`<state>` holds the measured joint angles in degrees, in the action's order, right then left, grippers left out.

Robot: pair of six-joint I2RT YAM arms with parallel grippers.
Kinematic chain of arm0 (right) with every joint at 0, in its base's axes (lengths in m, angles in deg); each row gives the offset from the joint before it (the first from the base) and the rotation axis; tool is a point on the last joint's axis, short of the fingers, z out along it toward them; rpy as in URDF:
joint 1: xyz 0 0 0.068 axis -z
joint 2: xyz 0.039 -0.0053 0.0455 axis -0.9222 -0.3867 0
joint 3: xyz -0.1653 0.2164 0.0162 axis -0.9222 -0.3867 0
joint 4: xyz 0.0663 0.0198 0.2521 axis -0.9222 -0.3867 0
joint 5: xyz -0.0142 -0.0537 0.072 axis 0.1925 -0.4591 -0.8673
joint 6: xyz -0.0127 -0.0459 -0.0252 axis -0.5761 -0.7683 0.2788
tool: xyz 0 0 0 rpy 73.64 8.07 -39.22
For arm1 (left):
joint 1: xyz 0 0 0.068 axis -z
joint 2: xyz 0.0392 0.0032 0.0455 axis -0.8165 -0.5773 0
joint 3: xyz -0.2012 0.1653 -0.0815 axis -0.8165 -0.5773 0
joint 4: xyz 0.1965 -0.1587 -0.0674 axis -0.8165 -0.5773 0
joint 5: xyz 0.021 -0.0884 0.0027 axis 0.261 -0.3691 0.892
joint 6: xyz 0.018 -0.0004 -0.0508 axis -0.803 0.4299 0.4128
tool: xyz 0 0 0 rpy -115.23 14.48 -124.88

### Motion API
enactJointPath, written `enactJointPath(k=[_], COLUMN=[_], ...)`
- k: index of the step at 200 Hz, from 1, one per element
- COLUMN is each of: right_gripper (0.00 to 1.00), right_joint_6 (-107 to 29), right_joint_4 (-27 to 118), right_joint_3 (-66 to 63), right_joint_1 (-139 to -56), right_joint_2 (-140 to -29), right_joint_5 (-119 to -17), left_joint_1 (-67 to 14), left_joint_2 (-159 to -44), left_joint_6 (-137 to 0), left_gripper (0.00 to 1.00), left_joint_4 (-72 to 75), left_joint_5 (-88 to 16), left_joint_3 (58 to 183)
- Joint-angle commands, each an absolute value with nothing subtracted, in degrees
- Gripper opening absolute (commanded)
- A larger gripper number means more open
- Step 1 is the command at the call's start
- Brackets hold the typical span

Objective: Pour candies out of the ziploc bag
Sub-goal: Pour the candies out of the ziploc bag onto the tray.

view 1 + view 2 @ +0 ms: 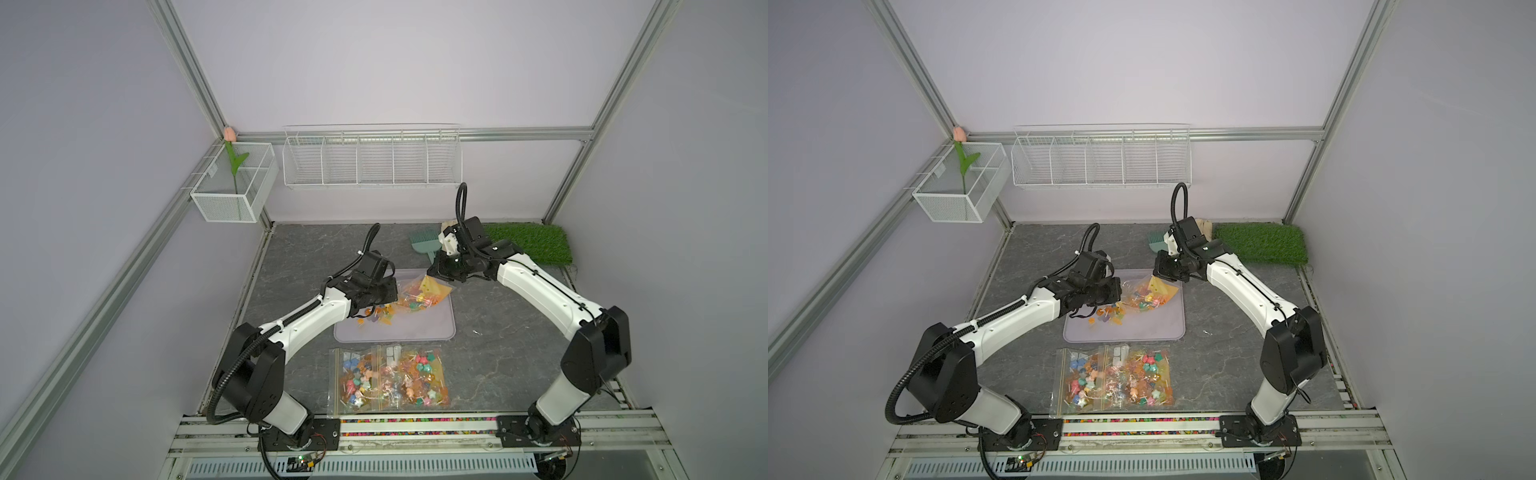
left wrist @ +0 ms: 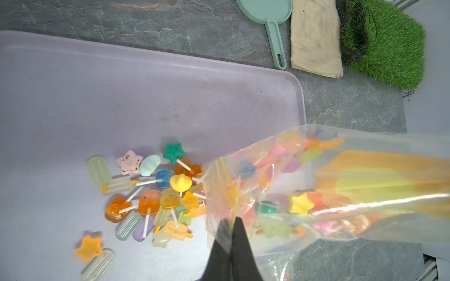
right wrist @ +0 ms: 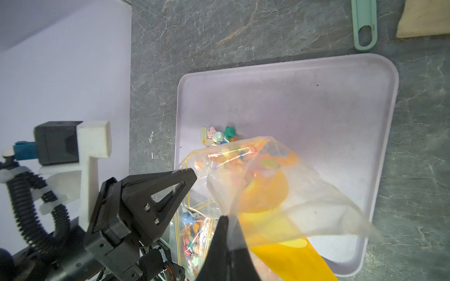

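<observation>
Grey marbled desk carries one lilac tray at its middle. Above it one ziploc bag hangs between two claws. The left claw is pinched tight on the film beside the bag's mouth. The right claw is squeezed closed on the higher far end, so the mouth tilts down. Around twenty candies lie heaped on the tray at the mouth, too tangled for an exact count. Two of them sit slightly apart, and many more remain inside the bag. Two full bags lie side by side on the desk's near edge. At the back are one mint brush, one beige cloth and one turf mat.
</observation>
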<state>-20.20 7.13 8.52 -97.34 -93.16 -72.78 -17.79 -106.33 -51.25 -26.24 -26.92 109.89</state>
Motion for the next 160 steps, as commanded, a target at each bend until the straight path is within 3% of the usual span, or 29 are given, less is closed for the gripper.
enactJointPath(k=[1,160], right_gripper=[0.07,0.07], right_joint_6=[-21.43,-22.9], right_joint_4=[6.68,4.02], right_joint_3=[10.56,15.85], right_joint_1=[-97.38,-97.19], right_joint_2=[-93.77,-95.97], right_joint_5=[-73.28,-73.1], left_joint_1=[-18.25,-18.26], left_joint_2=[-105.85,-106.78], left_joint_6=[-50.4,-50.0], left_gripper=[0.0,0.0], left_joint_4=[-25.37,-24.04], left_joint_5=[-26.79,-27.43], left_joint_3=[109.55,109.64])
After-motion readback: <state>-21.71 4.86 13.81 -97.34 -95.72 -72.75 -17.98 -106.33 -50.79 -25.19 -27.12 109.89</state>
